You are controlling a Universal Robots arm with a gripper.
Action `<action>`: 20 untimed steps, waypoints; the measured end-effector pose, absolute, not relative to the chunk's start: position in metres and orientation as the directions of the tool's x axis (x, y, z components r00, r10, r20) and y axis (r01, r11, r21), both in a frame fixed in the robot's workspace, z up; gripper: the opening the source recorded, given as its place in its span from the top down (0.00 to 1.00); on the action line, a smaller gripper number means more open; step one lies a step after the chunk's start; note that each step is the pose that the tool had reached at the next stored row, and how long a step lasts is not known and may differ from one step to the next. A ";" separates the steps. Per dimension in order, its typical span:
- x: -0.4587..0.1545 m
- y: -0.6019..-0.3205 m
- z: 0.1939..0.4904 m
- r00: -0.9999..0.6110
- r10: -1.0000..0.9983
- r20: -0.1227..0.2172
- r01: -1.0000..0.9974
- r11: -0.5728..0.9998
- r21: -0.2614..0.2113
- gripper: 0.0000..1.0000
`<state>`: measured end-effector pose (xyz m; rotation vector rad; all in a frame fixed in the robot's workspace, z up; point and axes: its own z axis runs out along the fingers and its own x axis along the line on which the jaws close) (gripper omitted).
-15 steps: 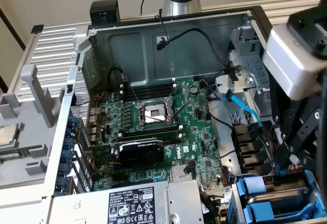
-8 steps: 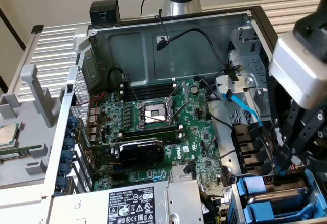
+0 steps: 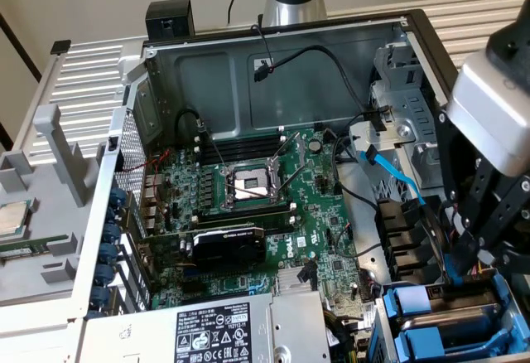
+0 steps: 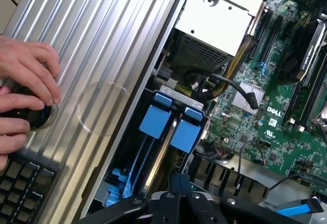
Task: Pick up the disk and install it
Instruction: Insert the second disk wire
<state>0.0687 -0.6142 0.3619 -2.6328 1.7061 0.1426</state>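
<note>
Two blue carriers (image 4: 171,127) stand side by side in the drive bay (image 3: 447,321), at the corner of the open case (image 3: 273,48) next to the power supply (image 3: 240,330). We take the disk (image 4: 185,134) to be in one of them, though its metal body is mostly hidden by the blue handles. We cannot tell which carrier is the one of the task, so we mark the one nearer to the fingers. Both carriers look pushed down to about the same depth, and no rail stands out above the other.

The gripper (image 4: 179,182) hangs just above the bay, with its tips to one side of the narrow gap between the two handles. The jaws are closed together and we see nothing between them. It does not carry the disk. Whether the tips touch a handle we cannot tell.

From this we judge that the picking up is done and the disk sits in its slot, so most of the task seems finished. What could be left is only the final seating or latching, and the pictures do not show whether the carrier is locked. A blue cable (image 3: 397,176) lies loose near the bay; whether it belongs to this disk is not clear.

Beside the case, a person's hands (image 4: 25,75) rest on a round black knob (image 4: 30,114) near a keyboard (image 4: 20,178).
</note>
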 end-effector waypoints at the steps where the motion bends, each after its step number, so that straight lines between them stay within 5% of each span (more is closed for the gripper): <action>1: 0.069 -0.613 0.362 0.408 -0.910 -0.077 -0.910 -0.412 0.048 0.89; 20: 0.069 -0.612 0.362 0.669 -0.739 -0.076 -0.738 -0.673 0.046 0.89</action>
